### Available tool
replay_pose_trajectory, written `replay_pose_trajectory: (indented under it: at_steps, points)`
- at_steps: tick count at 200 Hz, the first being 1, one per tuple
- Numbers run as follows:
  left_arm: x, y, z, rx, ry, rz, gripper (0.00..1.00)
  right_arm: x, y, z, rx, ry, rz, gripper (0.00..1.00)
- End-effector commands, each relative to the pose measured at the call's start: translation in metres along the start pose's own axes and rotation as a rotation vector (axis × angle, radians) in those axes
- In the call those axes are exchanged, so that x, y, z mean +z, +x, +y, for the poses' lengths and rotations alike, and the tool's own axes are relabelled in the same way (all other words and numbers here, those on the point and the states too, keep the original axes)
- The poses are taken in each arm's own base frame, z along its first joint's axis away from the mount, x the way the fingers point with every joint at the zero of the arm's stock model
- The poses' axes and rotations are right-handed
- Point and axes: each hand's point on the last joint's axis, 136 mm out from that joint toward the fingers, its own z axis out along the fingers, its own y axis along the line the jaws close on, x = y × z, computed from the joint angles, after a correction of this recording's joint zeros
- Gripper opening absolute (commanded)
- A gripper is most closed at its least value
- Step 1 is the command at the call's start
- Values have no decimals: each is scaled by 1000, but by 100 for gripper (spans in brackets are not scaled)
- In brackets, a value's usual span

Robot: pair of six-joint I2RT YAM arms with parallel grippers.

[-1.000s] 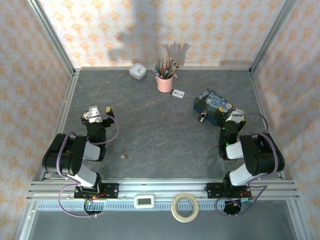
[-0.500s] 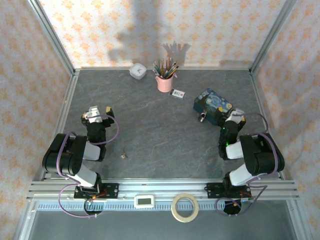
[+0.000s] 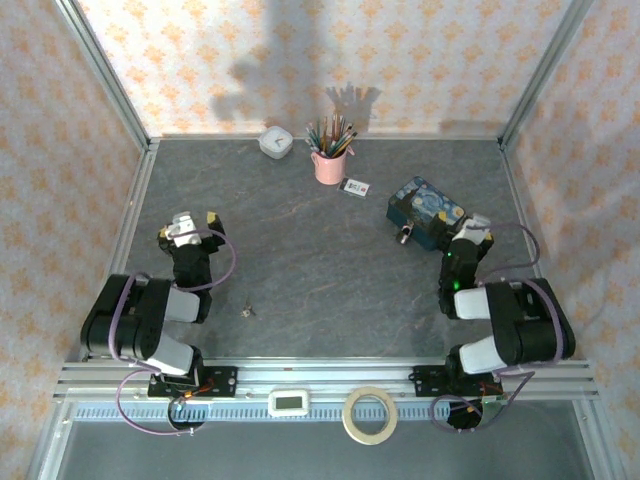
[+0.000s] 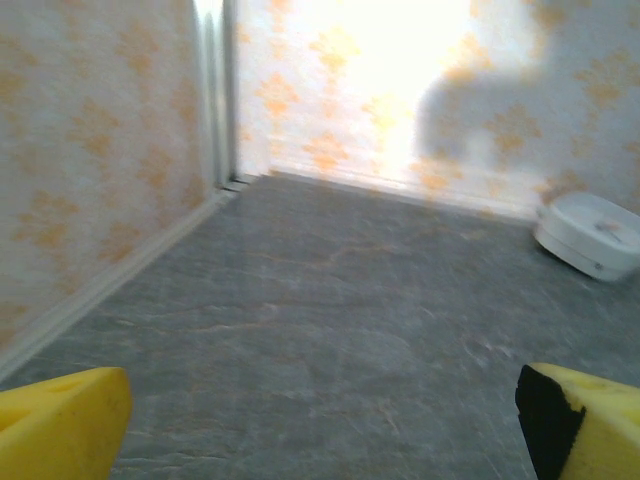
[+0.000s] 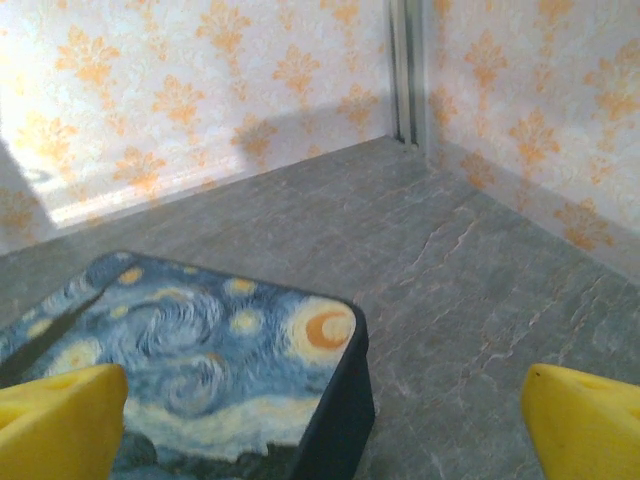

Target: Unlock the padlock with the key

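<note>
Top external: nothing done yet. Key lies near the left arm, padlock beside the tin; your left gripper and right gripper spread, empty.

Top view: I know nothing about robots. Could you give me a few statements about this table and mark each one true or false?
1. The key lies loose on the table, between the two arms. True.
2. The padlock sits close beside the tin. True.
3. The left gripper is shut on the key. False: it is open and empty, and the key lies apart from it, nearer the arm bases.
4. The cup is empty. False: it holds a bunch of pencils.
5. The right gripper is open, right by the tin. True.
</note>
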Motion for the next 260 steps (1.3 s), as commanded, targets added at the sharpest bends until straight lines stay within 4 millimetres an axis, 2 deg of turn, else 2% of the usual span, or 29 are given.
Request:
replay_pose_trajectory:
  at_steps: [1, 17, 41, 89, 105, 120, 141, 193, 229, 260]
  points:
    - [-8, -21, 18, -30, -145, -38, 99, 6, -23, -8, 39, 96, 2, 100]
    - [-10, -33, 10, -50, -155, -13, 100, 11, -27, -7, 94, 132, 64, 100]
    - [-4, -46, -11, -181, -89, 74, 99, 21, -25, 12, 139, 77, 179, 100]
    - [-4, -43, -80, -452, 177, 203, 99, 46, -15, 46, 170, 14, 394, 100]
    - [-5, -38, -99, -512, 245, 240, 99, 53, -8, 47, 173, 31, 436, 100]
    - [-6, -33, -111, -529, 281, 282, 99, 58, -2, 39, 176, 92, 469, 100]
    - [-9, -23, -119, -546, 305, 326, 99, 57, 5, 27, 172, 135, 483, 100]
    - [-20, 0, -121, -571, 322, 389, 99, 52, 33, 8, 171, 169, 542, 100]
    - [-20, 3, -124, -582, 329, 395, 99, 54, 56, 26, 166, 51, 610, 99]
    - [-20, 0, -129, -588, 342, 392, 99, 48, 67, 40, 167, -35, 661, 87]
